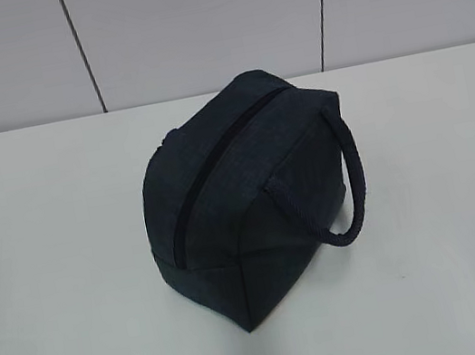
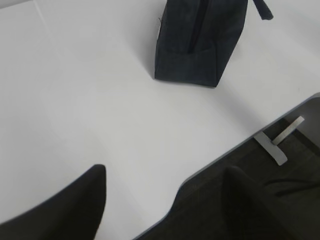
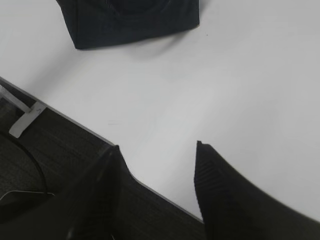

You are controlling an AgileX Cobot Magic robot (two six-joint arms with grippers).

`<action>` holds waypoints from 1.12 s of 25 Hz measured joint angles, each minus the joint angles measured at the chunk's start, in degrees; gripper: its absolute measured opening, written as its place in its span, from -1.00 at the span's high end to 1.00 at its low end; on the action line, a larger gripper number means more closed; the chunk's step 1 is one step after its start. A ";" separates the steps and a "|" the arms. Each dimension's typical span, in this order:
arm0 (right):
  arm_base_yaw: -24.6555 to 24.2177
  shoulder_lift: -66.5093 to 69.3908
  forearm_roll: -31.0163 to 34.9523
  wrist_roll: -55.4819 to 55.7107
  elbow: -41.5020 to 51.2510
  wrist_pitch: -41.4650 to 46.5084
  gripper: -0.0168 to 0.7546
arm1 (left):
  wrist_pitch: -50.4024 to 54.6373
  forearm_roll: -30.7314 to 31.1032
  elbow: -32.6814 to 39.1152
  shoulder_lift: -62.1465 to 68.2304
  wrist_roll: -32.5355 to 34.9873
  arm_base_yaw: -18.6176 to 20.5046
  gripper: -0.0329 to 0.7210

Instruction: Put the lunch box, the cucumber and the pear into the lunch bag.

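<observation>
The dark navy lunch bag stands in the middle of the white table with its top zipper shut and a corded loop handle hanging on its right side. It also shows far ahead as the lunch bag in the left wrist view and the lunch bag in the right wrist view. The lunch box, the cucumber and the pear are out of view. My left gripper and right gripper hover near the table's front edge, both open with nothing between the fingers. Neither arm shows in the exterior view.
The table's front edge runs under both grippers, with dark floor beyond it. A grey metal bracket sticks out below the edge, seen too as the bracket in the right wrist view. A panelled grey wall stands behind the table.
</observation>
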 joint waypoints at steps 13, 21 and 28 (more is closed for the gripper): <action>0.00 -0.47 -0.13 -0.86 0.91 -0.13 -0.05 | -3.20 0.00 1.72 0.00 0.00 0.00 -0.24; 0.00 -0.56 -0.13 -0.88 0.91 -0.17 -0.05 | -3.20 0.00 1.77 0.00 0.00 0.00 -0.24; 0.00 -0.56 -0.13 -0.88 0.91 -0.26 -0.05 | -3.20 0.00 1.77 0.00 0.00 2.30 -0.24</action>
